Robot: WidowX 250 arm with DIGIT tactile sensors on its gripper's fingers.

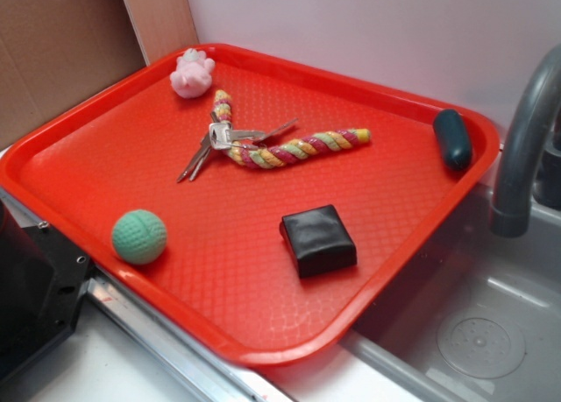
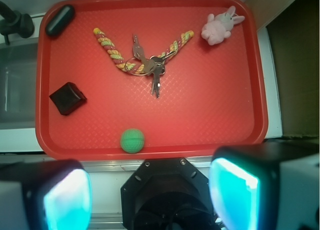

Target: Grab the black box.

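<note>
Two big pads [image 2: 65, 200] of the hand [image 2: 150, 197] are filling the bottom of the wrist view. They are standing wide apart, and nothing is sitting between them. The hand is hanging high, back from the near edge of the red tray [image 2: 260, 89], well apart from everything on it.

In the wrist view, the black box [image 2: 67, 97] is lying flat near the tray's left side, alone, with bare tray around it. A green ball [image 2: 132, 140] is sitting near it by the tray's front edge. Keys [image 2: 150, 65] on a twisty rope [image 2: 112, 52] are lying in the middle.

I think the job is only starting. The hand needs to go over the box, come down and close on it.
</note>
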